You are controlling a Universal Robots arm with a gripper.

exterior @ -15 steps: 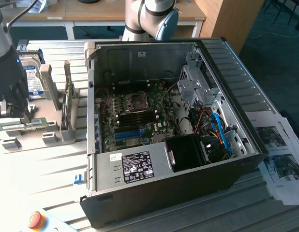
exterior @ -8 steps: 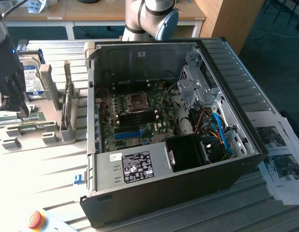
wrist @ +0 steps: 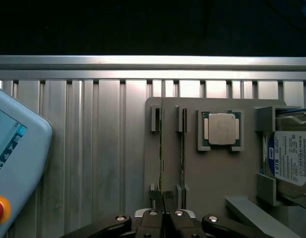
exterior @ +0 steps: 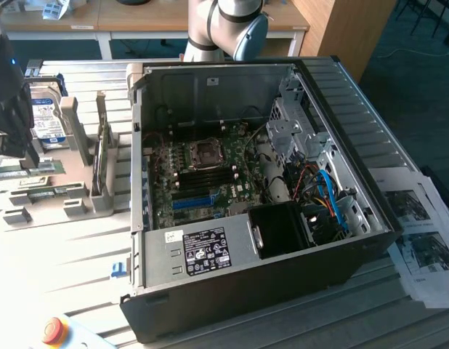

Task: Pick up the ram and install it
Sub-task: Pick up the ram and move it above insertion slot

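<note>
The ram [wrist: 161,148] is a thin green stick standing on edge in a slot of the grey holder plate [wrist: 212,183]. A second stick [wrist: 183,144] stands parallel beside it. My gripper [wrist: 161,197] is at the near end of the first stick, with its dark fingers [wrist: 154,196] shut on either side of the board's edge. In the exterior view my gripper [exterior: 25,149] hangs low over the holder at the far left, by green strips [exterior: 44,166]. The open computer case [exterior: 370,218] lies in the middle, with the motherboard's black memory slots [exterior: 210,177] showing.
On the holder plate sit a square silver processor [wrist: 222,130] and a hard drive [wrist: 291,161]. A teach pendant with a red button [wrist: 14,163] lies on the ribbed aluminium table. Inside the case are a blue connector strip [exterior: 192,201], cables [exterior: 330,196] and a black fan duct [exterior: 282,229]. Printed sheets [exterior: 421,247] lie beside the case.
</note>
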